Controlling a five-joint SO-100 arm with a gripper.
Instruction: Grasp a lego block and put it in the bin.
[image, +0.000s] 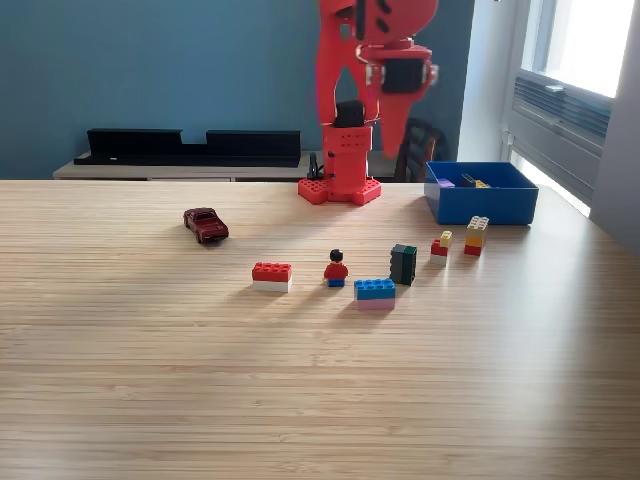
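A wooden tabletop (150, 380) fills the exterior view, with a red robot arm (350, 120) bolted at its far edge, against a blue wall. The arm is folded up high over its own base, well clear of everything on the tabletop, so nothing is being reached for at this moment. Its pincer (400, 75) sits near the top edge of the view, pointing straight down; whether it is open or closed cannot be told, and nothing can be seen in it.

The blue bin (482, 203) is the landmark. It stands to the exterior view's right of the arm's base, open top upward, within easy reach of the arm. A few small coloured pieces lie inside it against the back wall.

Just in front of the bin stand a small yellow-and-orange block stack (476, 236) and a smaller red-and-yellow block (440, 244). Further from the bin, toward the view's left and nearer the camera, come a dark green block (403, 264), a blue-and-pink block (375, 293), a small lego figure (336, 269) and a red-and-white block (272, 276). Farthest from the bin sits a dark red toy car (206, 224).

The blocks stand apart from one another, which should leave room for the pincer around each. Several still await collection.
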